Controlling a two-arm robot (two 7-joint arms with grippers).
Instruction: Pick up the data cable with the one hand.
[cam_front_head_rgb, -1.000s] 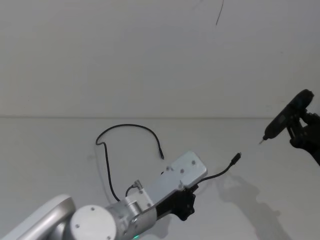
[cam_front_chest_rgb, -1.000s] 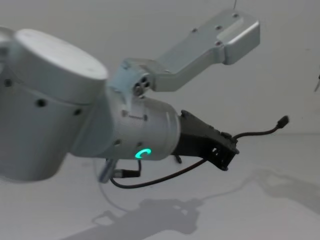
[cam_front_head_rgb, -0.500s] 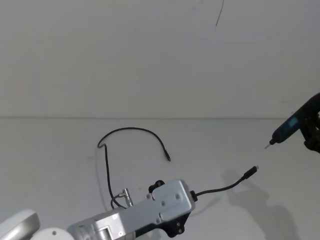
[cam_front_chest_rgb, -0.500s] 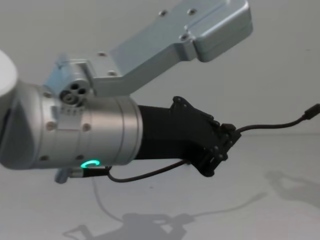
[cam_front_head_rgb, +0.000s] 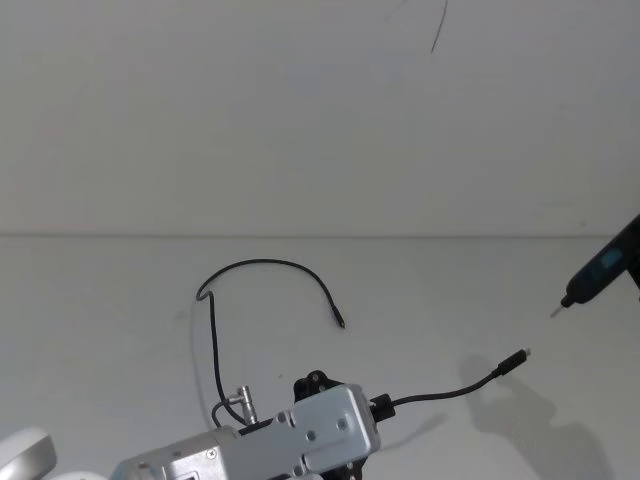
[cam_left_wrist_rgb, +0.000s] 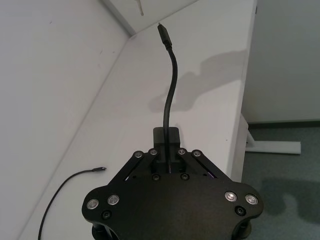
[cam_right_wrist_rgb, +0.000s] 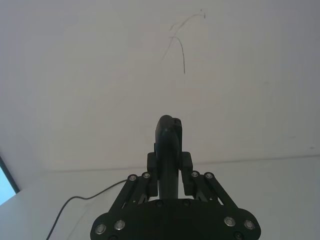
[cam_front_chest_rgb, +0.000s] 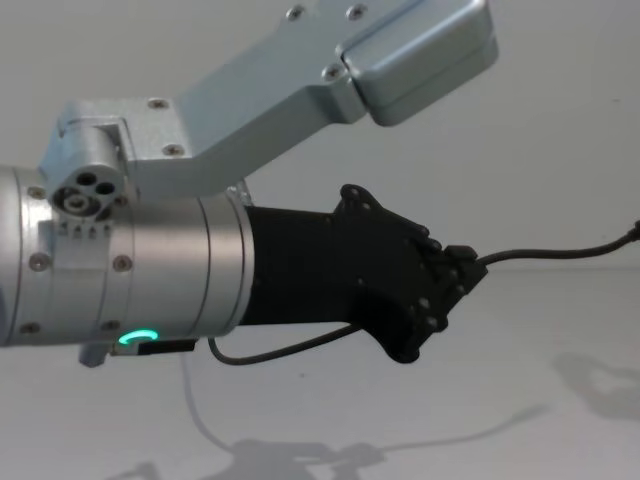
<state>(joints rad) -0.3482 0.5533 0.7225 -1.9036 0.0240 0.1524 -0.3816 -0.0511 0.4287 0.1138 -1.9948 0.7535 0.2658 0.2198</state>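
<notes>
Closed tight on the data cable (cam_left_wrist_rgb: 172, 75), the left gripper (cam_left_wrist_rgb: 166, 136) has its short black fingers (cam_left_wrist_rgb: 176, 135) pinched against the cord with no gap showing between them. It sits low and near the middle in the head view (cam_front_head_rgb: 372, 408). In the chest view it reaches across from the left (cam_front_chest_rgb: 466, 268), on the end of a thick silver arm (cam_front_chest_rgb: 120, 270) with a green ring light (cam_front_chest_rgb: 135, 337).

A short length of cable (cam_front_head_rgb: 450, 386) runs out of the fingertips to the right. It bends slightly upward and ends in a small plug (cam_front_head_rgb: 515, 358) held above the white table (cam_front_head_rgb: 100, 300), with its shadow lying on the surface below, nearer the robot. The chest view shows this length leaving the gripper almost level (cam_front_chest_rgb: 560, 253), while another stretch sags beneath the gripper body. Behind the gripper, the rest of the cord runs away from the robot and curves round in an open arch. Its other plug (cam_front_head_rgb: 341, 324) lies on the table, well apart from the raised one.

At the right edge of the head view a slim dark tool (cam_front_head_rgb: 600, 270) with a pointed metal tip hangs above the table, near the raised plug but not touching it. The right gripper (cam_right_wrist_rgb: 169, 165) is clasped around the tool's body (cam_right_wrist_rgb: 167, 140).
</notes>
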